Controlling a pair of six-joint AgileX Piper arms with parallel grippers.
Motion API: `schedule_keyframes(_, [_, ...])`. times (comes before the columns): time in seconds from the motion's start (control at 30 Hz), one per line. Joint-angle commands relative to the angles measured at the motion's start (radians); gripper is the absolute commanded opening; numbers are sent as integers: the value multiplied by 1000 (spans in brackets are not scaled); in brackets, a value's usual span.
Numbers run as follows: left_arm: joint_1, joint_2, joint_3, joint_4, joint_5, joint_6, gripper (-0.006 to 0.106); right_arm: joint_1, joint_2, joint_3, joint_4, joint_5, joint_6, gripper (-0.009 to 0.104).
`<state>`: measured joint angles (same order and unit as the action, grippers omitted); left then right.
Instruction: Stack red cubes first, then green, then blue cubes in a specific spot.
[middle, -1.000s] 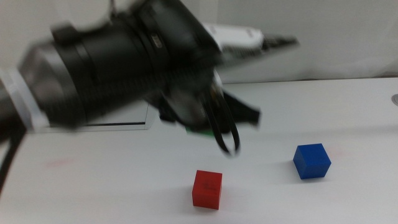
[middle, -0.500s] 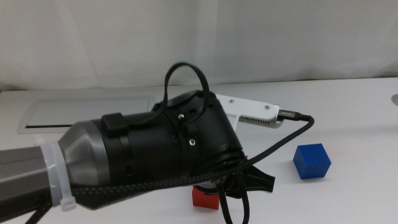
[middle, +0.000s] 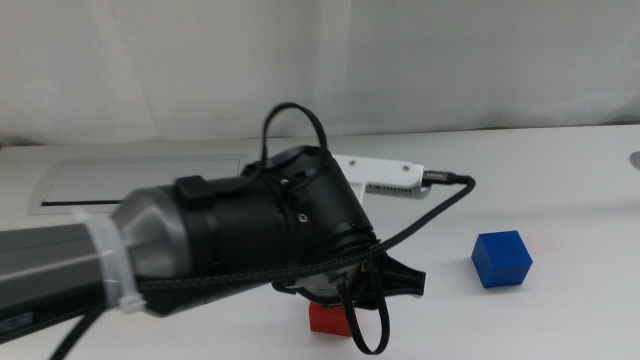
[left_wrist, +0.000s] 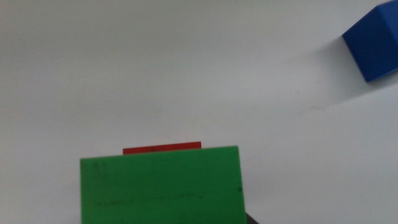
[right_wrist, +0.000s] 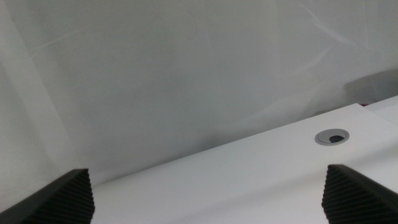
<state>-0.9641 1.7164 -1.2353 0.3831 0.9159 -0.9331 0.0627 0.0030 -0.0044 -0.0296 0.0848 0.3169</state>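
Near the front edge of the table (middle: 560, 170), centre-left, the left arm reached in from the left and covered most of the red cube (middle: 326, 319); only a low strip of its matte red face showed under the wrist and cable. Left gripper (left_wrist: 160, 219) held the green cube (left_wrist: 160, 185), jaws closed on it. In the wrist view the green face was plain, matte, solid green, with a few faint scuffs, and filled the lower middle of the frame. A thin red sliver (left_wrist: 162, 148) showed just past its far edge, so green sat directly over red; couldn't tell if they touched. Blue cube (middle: 501, 258) stood alone to the right, well apart from the red one, solid matte blue, plain faces, same size as red as far as visible, slightly rotated to the table edge. Grey-rimmed panel (middle: 60, 185) lay far left. Right gripper (right_wrist: 208, 193) waited off to the side, jaws wide apart, nothing between them, facing a round grommet (right_wrist: 332, 137) in the white tabletop.
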Motion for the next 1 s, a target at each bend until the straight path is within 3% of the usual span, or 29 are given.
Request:
schedule_keyframes(0.0, [3,18,3,-6,-7,-22,-3,-3,-33,17,1,-12,-2,103])
schedule_keyframes(0.97, [26,137,3,-2,-45,-18,-3,-3,-33,17,1,-16,-2,103])
